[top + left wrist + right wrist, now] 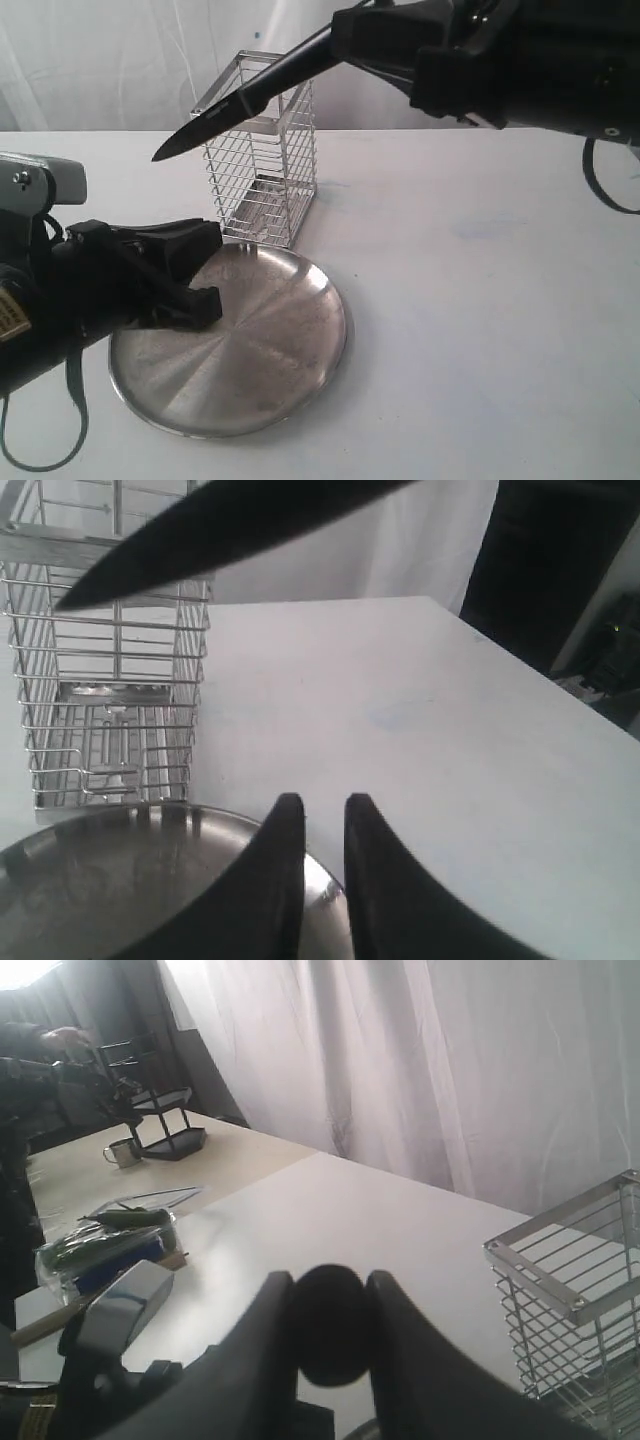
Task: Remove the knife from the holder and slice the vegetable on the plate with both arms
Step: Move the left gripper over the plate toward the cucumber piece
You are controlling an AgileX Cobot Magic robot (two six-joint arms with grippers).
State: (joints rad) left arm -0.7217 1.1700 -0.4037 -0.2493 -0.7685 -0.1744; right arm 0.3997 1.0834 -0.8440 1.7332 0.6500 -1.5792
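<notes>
1. Step in hand: the knife [240, 100] is out of the holder [262, 170]. The right gripper [350, 35] is clamped on its black handle and carries it in the air, with the blade slanting down across the holder's rim.
2. The left gripper [205, 275] hangs low over the plate [270, 340]. In the left wrist view its fingers [285, 860] stand narrowly apart with nothing between them.
3. No vegetable shows on the plate in any view. It may be hidden under the left gripper, but this cannot be told.
4. Judgement: the cut has not begun. The next move calls for bringing the blade down over the plate, clear of the holder, while the left claw steadies the vegetable.
5. Obstruction: the holder stands just beside the plate's far edge, behind the blade. The left gripper also occupies the plate's left part.
6. Surroundings: a white table [480, 300], and at its side by the left arm, a bag of green produce [100, 1245].
</notes>
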